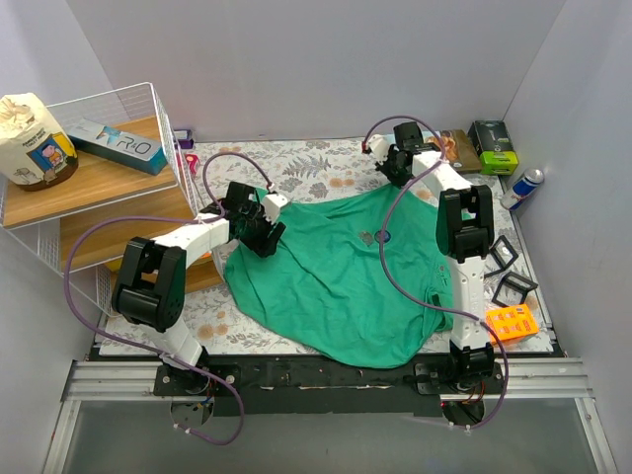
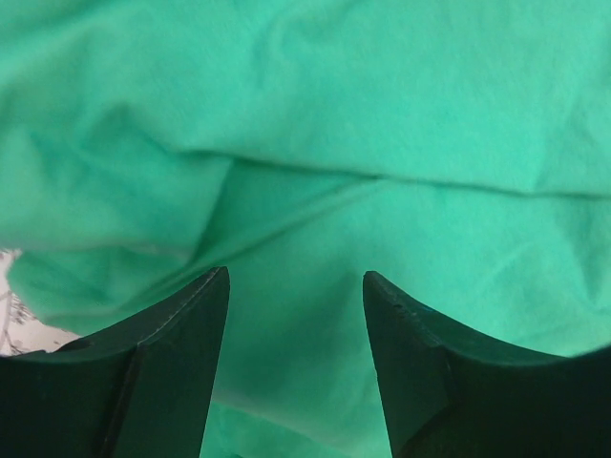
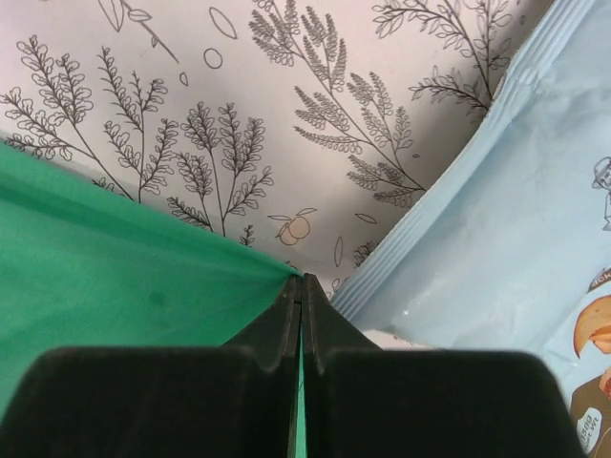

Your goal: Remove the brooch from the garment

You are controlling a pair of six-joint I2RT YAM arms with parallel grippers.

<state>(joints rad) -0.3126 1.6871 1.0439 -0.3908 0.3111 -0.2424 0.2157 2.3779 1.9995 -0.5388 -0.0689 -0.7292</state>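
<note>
— Containers first: what holds what?

— There is only one, the white wire rack (image 1: 163, 123) at the far left, with wooden boards for shelves. On its upper board a paper bag (image 1: 35, 138) with a picture label stands upright. A blue-and-white carton (image 1: 118, 141) lies flat beside it. The lower board sits partly behind the left arm, and I cannot tell what is on it.

— And the garment?

— The green shirt (image 1: 326, 276) lies spread and wrinkled on the floral mat (image 1: 316, 163), between the two arms. The brooch (image 1: 367, 238) shows as a small dark speck on the chest, a little right of centre. A dark oval mark (image 1: 383, 235) sits just beside it.

— The grippers?

— The left gripper (image 2: 296, 277) is low over the shirt's upper left edge. Its fingers (image 2: 181, 363) are spread, with folded green cloth beneath the gap, and they clamp nothing. The right gripper (image 3: 302, 281) is at the shirt's far right corner. Its fingers are pressed together on the hem, and a sliver of green shows in the seam between them.

— What crowds the place?

— A pale blue snack packet (image 3: 496, 219) lies just beside the right fingertips. Along the right wall are a green-and-black box (image 1: 493, 146), a blue can (image 1: 523, 186), black square frames (image 1: 502, 255) and an orange block (image 1: 512, 323), all well apart from the brooch. The right arm's purple cable (image 1: 381, 259) hangs across the shirt, near the brooch.
</note>
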